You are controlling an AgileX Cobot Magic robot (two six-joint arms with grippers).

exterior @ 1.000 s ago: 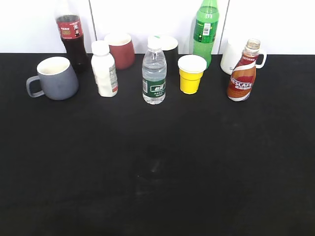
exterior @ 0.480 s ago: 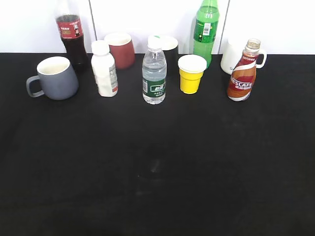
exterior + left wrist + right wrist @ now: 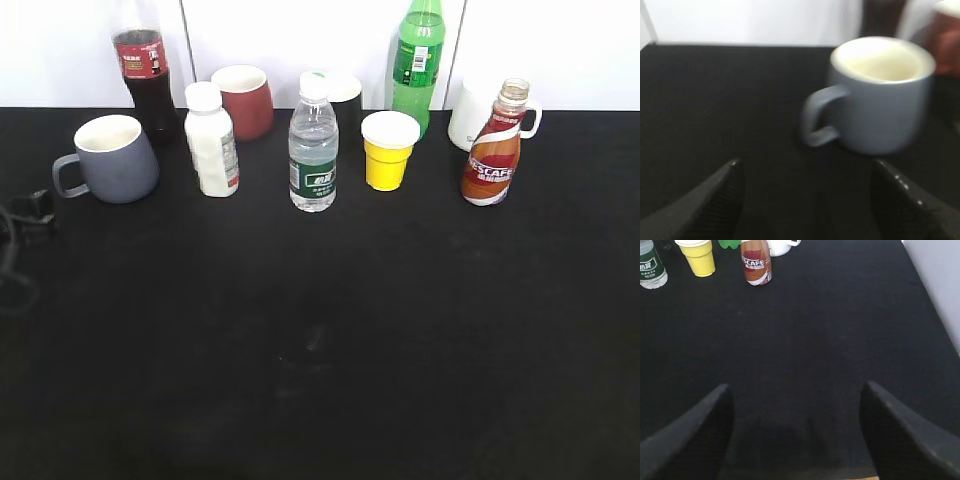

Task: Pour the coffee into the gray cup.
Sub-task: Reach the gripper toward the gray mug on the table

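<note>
The left claw [image 3: 805,200] is spread wide with nothing in it. It hangs low over the black counter [image 3: 320,350], just in front of the gray cup [image 3: 880,95]. The cup handle [image 3: 819,116] points toward the claw. In the side view, only the tip of this claw shows at the far left edge, just below the gray cup [image 3: 112,158].

The right claw [image 3: 795,430] is spread wide too, and it holds nothing. It is well apart from the coffee bottle [image 3: 756,262], which stands upright near the back of the counter, close to the yellow cup [image 3: 699,257].

The coffee bottle [image 3: 495,145] is on the far right and the gray cup is on the far left, so the coffee has a long way to go.

What could go wrong? The left claw might bump the handle and spin or push the cup. The coffee bottle is tall and thin, so a poke on one side could tip it over. The white mug [image 3: 470,118] sits right behind it and could get knocked. I cannot tell if the bottle has a cap on.
</note>
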